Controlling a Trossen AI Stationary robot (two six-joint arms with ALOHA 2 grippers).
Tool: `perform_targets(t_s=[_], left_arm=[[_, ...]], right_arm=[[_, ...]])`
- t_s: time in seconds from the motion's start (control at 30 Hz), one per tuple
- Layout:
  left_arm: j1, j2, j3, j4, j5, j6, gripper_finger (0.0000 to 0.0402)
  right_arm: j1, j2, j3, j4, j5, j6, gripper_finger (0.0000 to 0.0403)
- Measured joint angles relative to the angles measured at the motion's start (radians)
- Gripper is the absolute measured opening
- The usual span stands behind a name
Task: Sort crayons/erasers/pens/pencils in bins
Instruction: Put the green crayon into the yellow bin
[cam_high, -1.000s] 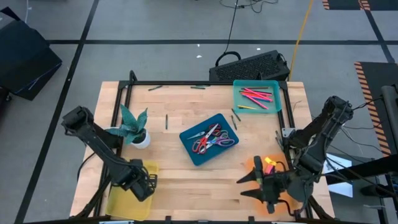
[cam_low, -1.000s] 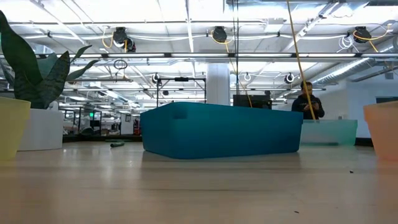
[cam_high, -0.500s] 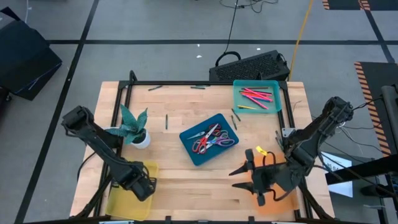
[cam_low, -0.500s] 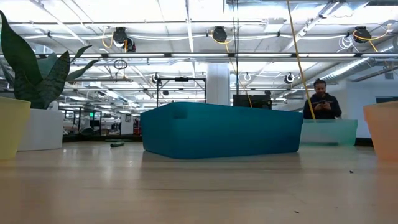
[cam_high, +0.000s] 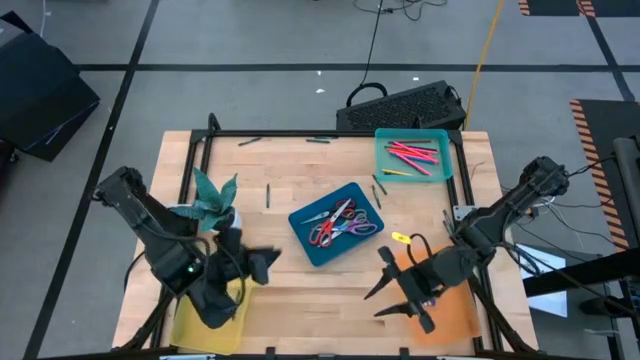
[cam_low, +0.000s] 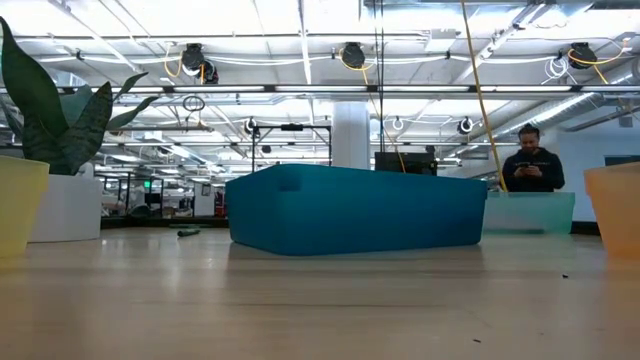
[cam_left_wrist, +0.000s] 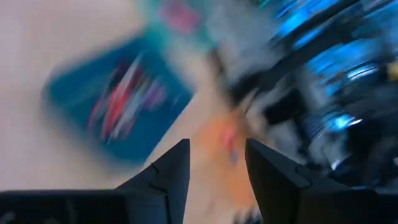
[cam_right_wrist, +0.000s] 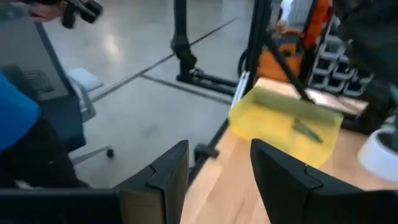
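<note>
Four bins stand on the table: teal (cam_high: 413, 153) at the far right with red and pink sticks, dark blue (cam_high: 337, 222) in the middle with scissors, yellow (cam_high: 205, 318) near left, orange (cam_high: 452, 302) near right. A dark green stick (cam_right_wrist: 308, 129) lies in the yellow bin. Loose dark sticks (cam_high: 267, 195) (cam_high: 378, 185) lie on the wood. Small coloured erasers show in the orange bin. My left gripper (cam_high: 268, 262) hangs open above the table, right of the yellow bin. My right gripper (cam_high: 378, 285) is open, just left of the orange bin, pointing toward the table's left. Both hold nothing.
A potted plant (cam_high: 215, 205) stands at the left, close to my left arm. A black case with a handle lies beyond the far edge. Two more dark sticks (cam_high: 248, 141) (cam_high: 318, 140) rest by the far rail. A person (cam_low: 532, 165) stands far off in the room.
My left gripper has risen out of the yellow bin and swung toward the table's right, turning to face the blue bin. My right gripper has moved only slightly toward the table's left, fingers spread throughout.
</note>
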Motion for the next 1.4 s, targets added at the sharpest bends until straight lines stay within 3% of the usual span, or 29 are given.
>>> perform_targets(t_s=[0.07,0.13,0.2,0.3,0.4,0.5,0.67,0.8,1.0,1.2,1.4], left_arm=[[0.023,0.0,0.02,0.094,-0.127,0.193,0.0156],[0.059,0.0,0.039,0.146,-0.129,0.341,0.0157],[0.114,-0.009,0.058,0.146,-0.038,0.422,0.0157],[0.229,-0.016,0.086,0.156,0.115,0.514,0.0157],[0.335,-0.021,0.103,0.158,0.161,0.609,0.0157],[0.467,-0.032,0.11,0.131,0.25,0.649,0.0157],[0.708,-0.033,0.107,-0.076,0.489,0.745,0.0164],[0.904,-0.022,0.107,-0.217,0.625,0.818,0.0201],[1.186,0.022,0.055,-0.308,0.853,0.95,0.024],[1.318,0.102,-0.062,-0.262,0.948,1.031,0.0243],[1.326,0.181,-0.209,-0.106,1.001,1.078,0.0244]], right_arm=[[-0.009,0.0,-0.002,0.024,0.003,-0.031,0.0164],[-0.013,0.0,-0.002,0.056,0.003,-0.062,0.0164],[-0.017,0.0,-0.002,0.066,0.018,-0.074,0.0164],[-0.018,0.0,-0.002,0.056,0.184,-0.007,0.0164],[-0.022,0.0,-0.002,0.022,0.335,-0.002,0.0164],[-0.022,-0.009,-0.003,-0.009,0.396,0.004,0.0171],[-0.057,-0.042,-0.002,-0.075,0.403,0.108,0.0209],[-0.097,-0.051,-0.002,-0.154,0.403,0.135,0.0236],[-0.161,-0.036,-0.003,-0.19,0.396,0.136,0.0234],[-0.26,-0.035,-0.003,-0.188,0.397,0.135,0.0227],[-0.32,-0.035,-0.003,-0.186,0.396,0.132,0.0226]])
